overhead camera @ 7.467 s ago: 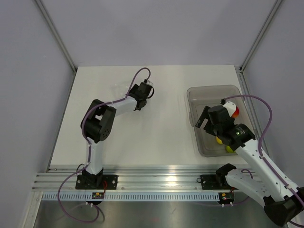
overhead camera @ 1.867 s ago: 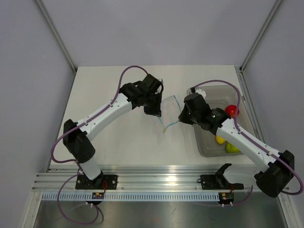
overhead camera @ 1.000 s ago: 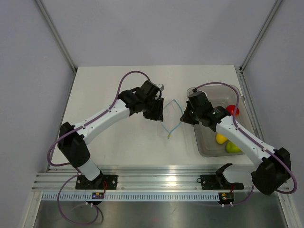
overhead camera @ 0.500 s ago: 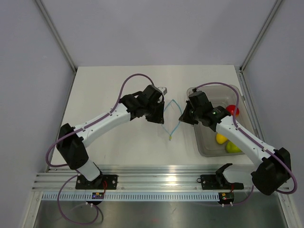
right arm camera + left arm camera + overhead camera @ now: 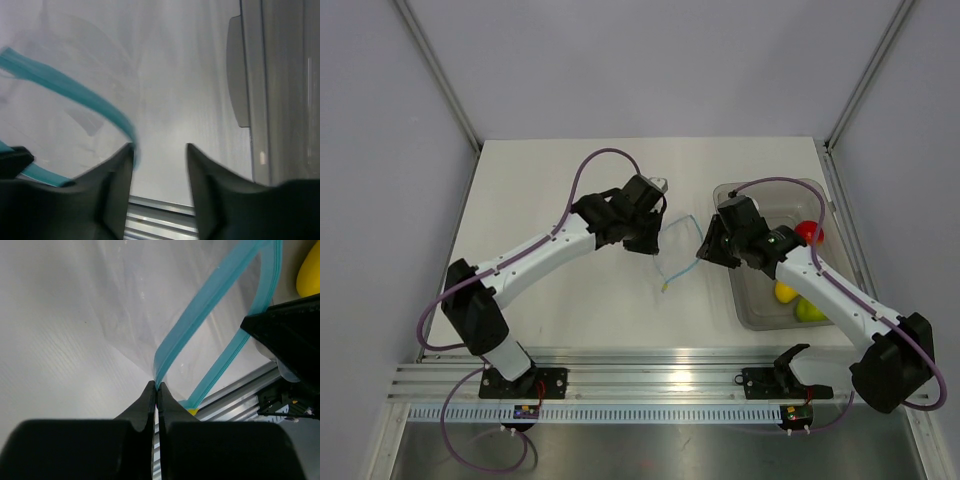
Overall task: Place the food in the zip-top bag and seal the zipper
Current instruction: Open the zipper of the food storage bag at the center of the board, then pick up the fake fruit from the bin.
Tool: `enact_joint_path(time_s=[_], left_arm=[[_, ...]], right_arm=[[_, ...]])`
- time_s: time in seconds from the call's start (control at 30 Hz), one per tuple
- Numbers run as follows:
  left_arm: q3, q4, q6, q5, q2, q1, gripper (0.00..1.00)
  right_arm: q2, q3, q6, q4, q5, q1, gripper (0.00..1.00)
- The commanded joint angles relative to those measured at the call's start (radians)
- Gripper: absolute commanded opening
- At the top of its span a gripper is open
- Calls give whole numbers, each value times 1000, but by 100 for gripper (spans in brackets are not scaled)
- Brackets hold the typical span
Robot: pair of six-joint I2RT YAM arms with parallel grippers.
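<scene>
The clear zip-top bag (image 5: 676,256) hangs above the table between my two grippers, its mouth spread in a loop. My left gripper (image 5: 156,385) is shut on the blue zipper (image 5: 201,304) at one side of the mouth. My right gripper (image 5: 160,148) stands open just right of the bag; the zipper (image 5: 75,87) curls against its left fingertip (image 5: 129,150) with nothing between the fingers. The food lies in the grey bin (image 5: 760,302): a red fruit (image 5: 807,232), a yellow one (image 5: 785,292) and a yellow-green one (image 5: 810,311).
The grey translucent bin (image 5: 280,90) stands at the table's right side, close to my right arm. An aluminium rail (image 5: 650,375) runs along the near edge. Grey walls enclose the white table (image 5: 550,180) on three sides.
My left gripper has closed on the zipper strip. My right gripper has opened and let go of the bag's mouth. The bag's lower corner has swung slightly left.
</scene>
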Motion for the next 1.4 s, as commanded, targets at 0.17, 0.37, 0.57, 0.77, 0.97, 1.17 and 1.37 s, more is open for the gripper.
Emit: enact_joint_path(time_s=[0.17,0.37,0.57,0.77,0.97,1.17,1.37], left_arm=[[133,-101,-1,-149,47,-2,0],[180,-121,2,-189,79,-2,0],[225,-144,18,-234,102,-2,0],[258,-174,27,-272,122,-2,0],[260,-175,16,-263,128,-2,0],[243,-164,18,-254,122,-7,0],[209,-143,30,-237,102,-8,0]], right_arm=[[-112,148,-52,-223,245,-7,77],[-211,167,-47,-319,330,-53,84],[-286,139,-38,-372,338,-73,86],[-361,100,-16,-464,434,-93,95],[-364,41,-44,-458,411,-263,99],[-248,17,-35,-411,275,-457,99],[-157,-98,-24,-285,140,-637,99]])
